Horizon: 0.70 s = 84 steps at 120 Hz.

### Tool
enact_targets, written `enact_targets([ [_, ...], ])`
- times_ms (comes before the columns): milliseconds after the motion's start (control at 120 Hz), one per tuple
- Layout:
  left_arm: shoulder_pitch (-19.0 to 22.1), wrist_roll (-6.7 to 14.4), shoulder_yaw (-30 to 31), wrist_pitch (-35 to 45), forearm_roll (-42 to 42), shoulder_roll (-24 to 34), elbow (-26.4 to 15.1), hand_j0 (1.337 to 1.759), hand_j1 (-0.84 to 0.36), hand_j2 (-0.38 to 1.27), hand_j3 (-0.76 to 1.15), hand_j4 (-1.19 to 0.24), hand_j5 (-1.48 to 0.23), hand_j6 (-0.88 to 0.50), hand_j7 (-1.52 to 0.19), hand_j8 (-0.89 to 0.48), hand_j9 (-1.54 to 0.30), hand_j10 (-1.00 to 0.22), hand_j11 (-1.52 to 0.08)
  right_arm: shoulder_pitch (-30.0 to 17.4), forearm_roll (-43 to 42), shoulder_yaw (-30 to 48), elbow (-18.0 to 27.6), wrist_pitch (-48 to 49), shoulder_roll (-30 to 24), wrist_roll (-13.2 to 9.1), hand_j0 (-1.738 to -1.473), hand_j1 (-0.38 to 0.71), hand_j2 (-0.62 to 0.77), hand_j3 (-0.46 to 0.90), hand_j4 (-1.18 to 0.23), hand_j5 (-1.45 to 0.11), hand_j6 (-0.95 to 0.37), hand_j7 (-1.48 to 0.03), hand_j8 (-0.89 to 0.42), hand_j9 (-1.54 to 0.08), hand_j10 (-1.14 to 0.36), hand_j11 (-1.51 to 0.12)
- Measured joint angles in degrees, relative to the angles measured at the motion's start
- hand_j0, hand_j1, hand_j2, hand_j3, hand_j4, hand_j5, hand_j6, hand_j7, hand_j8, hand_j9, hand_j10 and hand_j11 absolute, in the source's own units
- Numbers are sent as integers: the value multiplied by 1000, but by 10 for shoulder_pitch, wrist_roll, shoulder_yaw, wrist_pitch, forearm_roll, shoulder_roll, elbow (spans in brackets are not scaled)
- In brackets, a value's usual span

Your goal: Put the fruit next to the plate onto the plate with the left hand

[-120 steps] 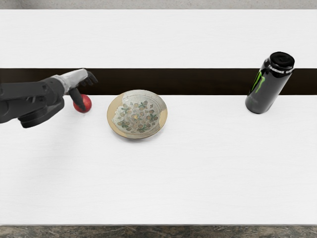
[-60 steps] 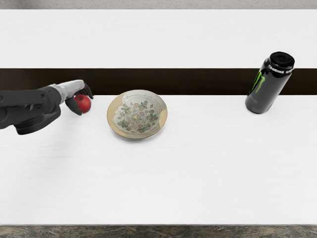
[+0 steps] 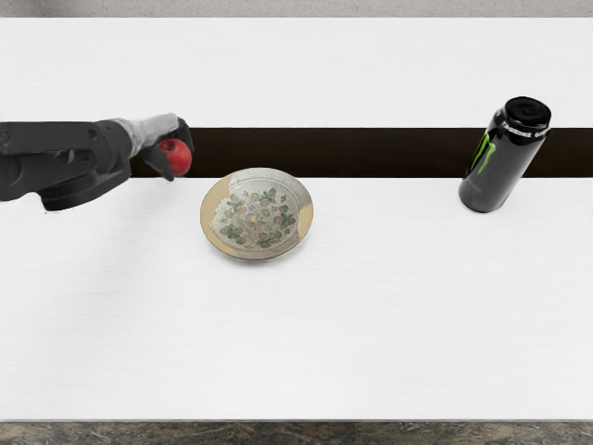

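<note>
A small red fruit [image 3: 175, 155] is lifted off the table, held in my left hand [image 3: 170, 148], whose dark fingers curl around it. The arm reaches in from the left edge. Hand and fruit hang up and to the left of the plate [image 3: 212, 199], a round dish with a gold rim and a green floral pattern lying flat on the white table. Nothing lies on the plate. The right arm is out of view.
A black can with a green logo [image 3: 502, 155] stands tilted at the far right. A dark gap [image 3: 371, 152] runs across between the near tabletop and a white surface behind it.
The left hand has closed on the fruit and lifted it up and to the right, off the table, toward the plate.
</note>
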Motion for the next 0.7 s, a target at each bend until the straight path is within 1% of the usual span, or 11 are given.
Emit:
enact_targets([
  [75, -26, 0, 1, -4, -23, -9, -9, 1644, -402, 312, 0, -334, -1132, -162, -1121, -317, -1088, -773, -1093, 0, 0, 0, 0, 0, 0, 0, -1658, -310, -7, 0, -33, -42, -32, -42, -32, -42, -32, -42],
  [117, -35, 0, 1, -7, -36, -17, -16, 1644, -383, 303, 0, -354, -1135, -184, -1126, -329, -1089, -774, -1095, 0, 0, 0, 0, 0, 0, 0, -1658, -310, -7, 0, -33, -42, -32, -42, -32, -42, -32, -42],
  [200, -48, 0, 1, -15, -58, -35, -33, 1644, -370, 290, 0, -357, -1146, -185, -1141, -339, -1094, -775, -1101, 0, 0, 0, 0, 0, 0, 0, -1658, -310, -7, 0, -33, -43, -33, -43, -33, -43, -32, -43],
  [342, -59, 2, 1, -26, -82, -58, -69, 1645, -363, 306, 0, -371, -1133, -204, -1136, -346, -1098, -774, -1107, 0, 0, 0, 0, 0, 0, 0, -1658, -310, -7, 0, -33, -43, -33, -43, -33, -43, -33, -43],
  [483, -57, 3, 2, -30, -91, -87, -82, 1645, -356, 309, 0, -376, -1122, -213, -1127, -353, -1086, -765, -1095, 0, 0, 0, 0, 0, 0, 0, -1658, -310, -7, 0, -33, -42, -33, -42, -32, -42, -32, -42],
  [517, -56, 4, 2, -29, -91, -91, -83, 1647, -333, 285, 0, -408, -1056, -255, -1064, -371, -1030, -728, -1039, 0, 0, 0, 0, 0, 0, 0, -1658, -310, -7, 0, -33, -42, -33, -42, -33, -42, -33, -42],
  [542, -56, 4, 1, -28, -92, -91, -82, 1648, -297, 260, 0, -395, -984, -298, -990, -400, -960, -680, -968, 0, 0, 0, 0, 0, 0, 0, -1658, -310, -7, 0, -33, -42, -33, -43, -33, -42, -33, -43],
  [617, -55, 4, 1, -27, -95, -89, -82, 1651, -190, 196, 0, -350, -782, -283, -786, -355, -764, -548, -770, 0, 0, 0, 0, 0, 0, 0, -1658, -310, -7, 0, -33, -42, -33, -42, -33, -42, -33, -42],
  [700, -59, 4, -2, -26, -97, -82, -81, 1653, -109, 147, 0, -316, -628, -272, -631, -319, -617, -447, -620, 0, 0, 0, 0, 0, 0, 0, -1658, -310, -7, 0, -33, -43, -33, -43, -33, -43, -33, -43],
])
